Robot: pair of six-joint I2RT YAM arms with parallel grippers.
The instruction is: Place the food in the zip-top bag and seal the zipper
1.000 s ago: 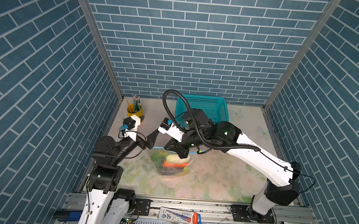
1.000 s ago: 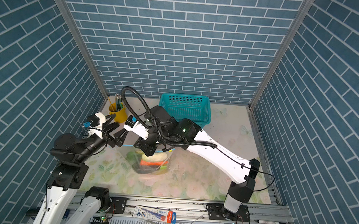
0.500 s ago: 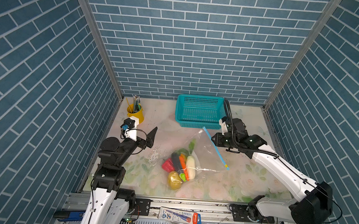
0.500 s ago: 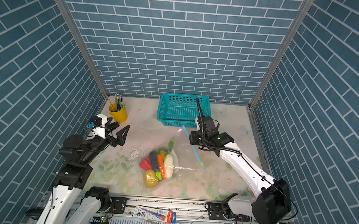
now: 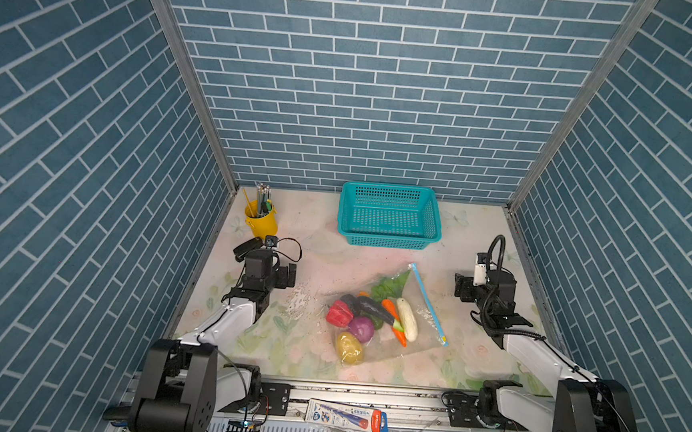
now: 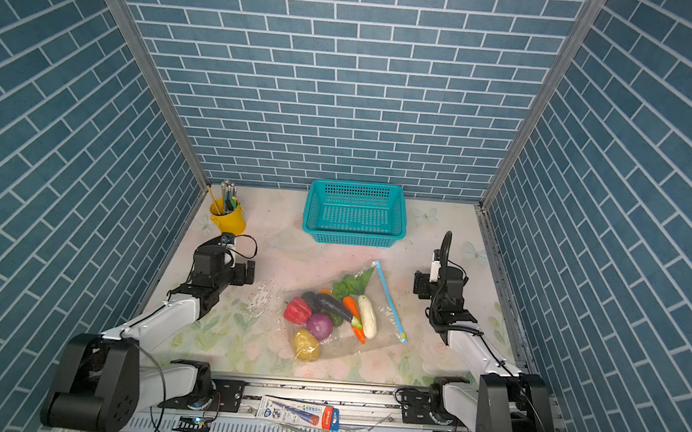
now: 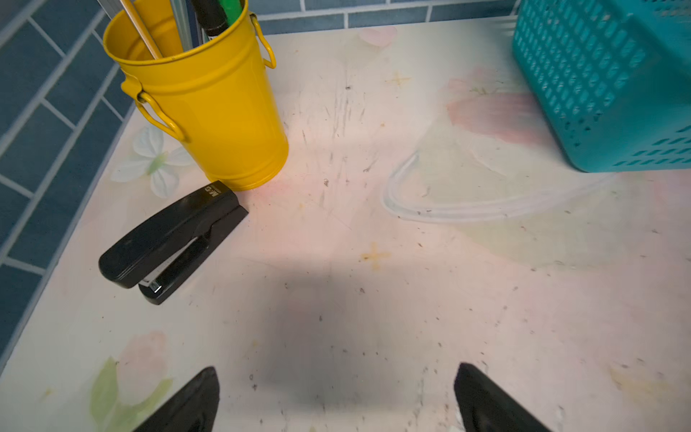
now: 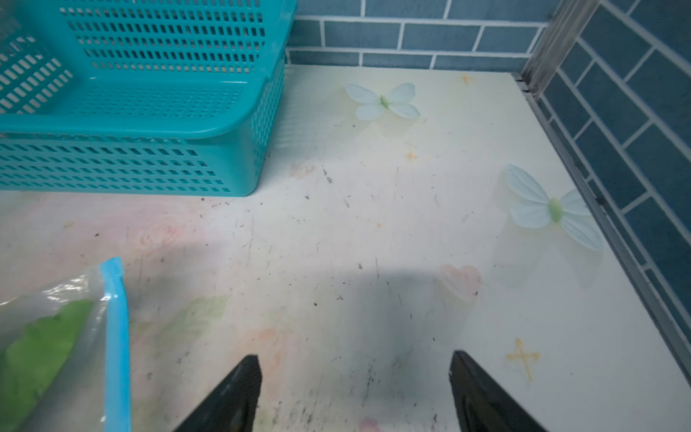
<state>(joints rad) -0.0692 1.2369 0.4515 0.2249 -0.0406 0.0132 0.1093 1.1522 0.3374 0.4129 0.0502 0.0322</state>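
The zip-top bag [image 5: 387, 311] [image 6: 350, 309] lies flat mid-table in both top views. The food is inside it: red pepper [image 5: 339, 313], purple onion [image 5: 361, 328], yellow potato [image 5: 349, 347], eggplant [image 5: 373, 308], carrot [image 5: 392, 312], white radish [image 5: 406, 319] and green leaf [image 5: 389, 287]. The light-blue zipper [image 5: 427, 304] [image 8: 116, 336] runs straight along the bag's right edge, with its slider tab [image 5: 444, 340] at the near end. My left gripper [image 5: 266, 261] [image 7: 336, 368] is open over bare table, left of the bag. My right gripper [image 5: 485, 285] [image 8: 354, 355] is open and empty, right of the zipper.
A teal basket [image 5: 389, 216] [image 8: 149, 112] stands at the back middle. A yellow pen cup [image 5: 260, 219] [image 7: 209, 108] and a black stapler [image 7: 172, 239] sit at the back left, just ahead of my left gripper. A flat packet [image 5: 347, 417] lies on the front rail.
My right gripper was shut at the bag's mouth on the left; it has let go, opened and drawn back to the right. The bag now lies flat. The left arm has pulled back.
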